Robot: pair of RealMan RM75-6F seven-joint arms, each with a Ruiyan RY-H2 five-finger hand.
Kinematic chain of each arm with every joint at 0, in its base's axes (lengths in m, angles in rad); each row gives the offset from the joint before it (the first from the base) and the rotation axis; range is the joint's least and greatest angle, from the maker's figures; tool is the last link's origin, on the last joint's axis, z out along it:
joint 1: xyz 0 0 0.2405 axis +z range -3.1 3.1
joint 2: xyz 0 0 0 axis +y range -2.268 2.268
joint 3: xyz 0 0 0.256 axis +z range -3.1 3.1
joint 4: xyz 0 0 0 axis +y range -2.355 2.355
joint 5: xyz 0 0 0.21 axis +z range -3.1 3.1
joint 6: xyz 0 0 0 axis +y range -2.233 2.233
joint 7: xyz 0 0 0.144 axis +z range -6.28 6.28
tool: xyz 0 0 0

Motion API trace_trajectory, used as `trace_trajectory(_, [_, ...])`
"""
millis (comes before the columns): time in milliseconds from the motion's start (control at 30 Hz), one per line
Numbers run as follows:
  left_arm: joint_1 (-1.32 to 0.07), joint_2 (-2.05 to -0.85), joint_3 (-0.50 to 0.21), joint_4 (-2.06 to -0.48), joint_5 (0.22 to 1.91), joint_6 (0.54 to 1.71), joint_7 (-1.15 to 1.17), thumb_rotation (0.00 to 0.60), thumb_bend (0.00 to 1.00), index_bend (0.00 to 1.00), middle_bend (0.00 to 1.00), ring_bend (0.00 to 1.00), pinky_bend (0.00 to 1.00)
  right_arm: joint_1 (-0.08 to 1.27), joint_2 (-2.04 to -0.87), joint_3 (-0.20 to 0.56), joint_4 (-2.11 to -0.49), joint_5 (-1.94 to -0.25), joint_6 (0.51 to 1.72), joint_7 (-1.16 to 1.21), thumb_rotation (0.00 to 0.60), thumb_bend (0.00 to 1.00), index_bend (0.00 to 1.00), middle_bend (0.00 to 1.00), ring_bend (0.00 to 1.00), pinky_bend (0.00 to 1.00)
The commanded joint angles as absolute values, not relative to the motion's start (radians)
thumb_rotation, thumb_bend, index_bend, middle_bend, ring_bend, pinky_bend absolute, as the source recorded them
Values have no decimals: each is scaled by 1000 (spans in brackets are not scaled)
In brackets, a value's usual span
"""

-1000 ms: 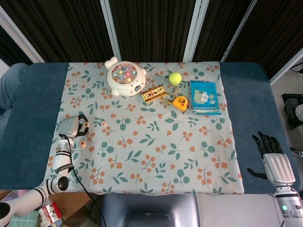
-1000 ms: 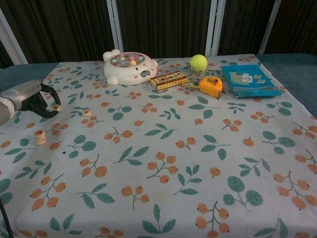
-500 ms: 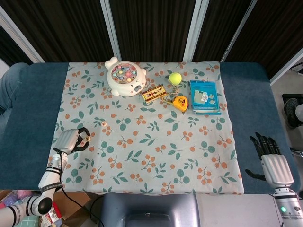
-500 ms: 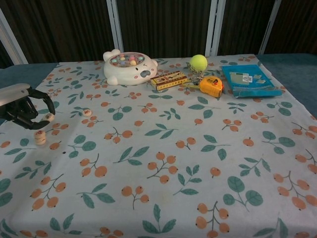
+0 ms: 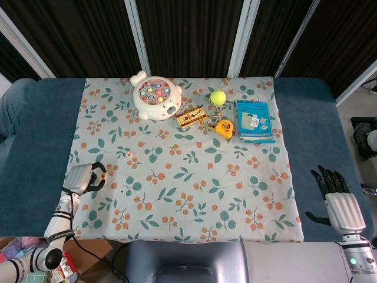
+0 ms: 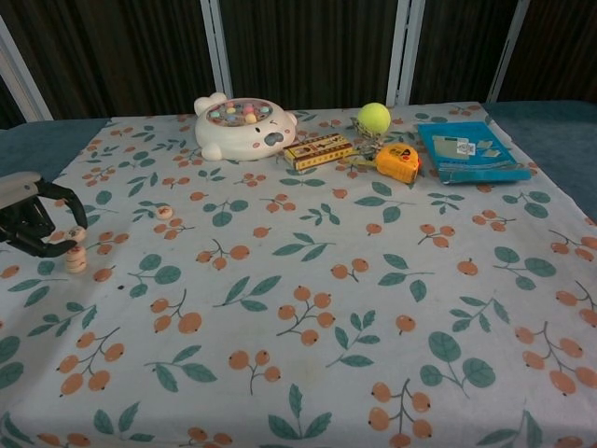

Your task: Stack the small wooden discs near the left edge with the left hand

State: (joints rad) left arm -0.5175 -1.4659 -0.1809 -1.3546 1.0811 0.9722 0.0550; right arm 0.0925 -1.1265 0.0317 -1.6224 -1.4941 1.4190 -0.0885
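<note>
My left hand point(image 6: 28, 219) hangs at the table's left edge and pinches a small wooden disc point(image 6: 77, 233) between thumb and finger. That disc sits just above a short stack of wooden discs point(image 6: 75, 259) on the flowered cloth. In the head view the left hand point(image 5: 81, 178) covers the stack. Another loose wooden disc point(image 6: 164, 212) point(image 5: 131, 154) lies on the cloth to the right and farther back. At the near right corner, off the cloth, my right hand point(image 5: 337, 194) holds nothing and its fingers are spread.
A white fishing toy point(image 5: 154, 94) stands at the back left. A yellow ball point(image 5: 218, 97), a patterned box point(image 5: 191, 117), a tape measure point(image 5: 224, 127) and a blue booklet point(image 5: 255, 120) lie along the back. The cloth's left edge point(image 5: 68, 177) runs beside my left hand.
My left hand has moved toward the near left with the disc in its pinch, bringing it over from beside the stack to just above it. The right hand stays still.
</note>
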Motion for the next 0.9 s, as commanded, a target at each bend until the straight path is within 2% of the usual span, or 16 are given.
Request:
trace_trajectory(33, [-517,-1467,-179,-1351,1082,971,54,600,375,501,1000,1000,1000,93,-1127,32,-1623,-1494,1419,-90,600,149,0,0,0,0])
trace_trajectory(667, [-513,-1489,-165,-1300,1092,967,50,600,376,480,1000,1000,1000,92,-1127,32,-1624,-1490,1416,-97,600,149,0,0,0,0])
trace_trajectory(900, [-512,-1491,-165,-1294,1098,965,44,600,381,407,1000,1000,1000,92,-1127,32,-1625,-1489,1415,-99,600,149,0,0,0,0])
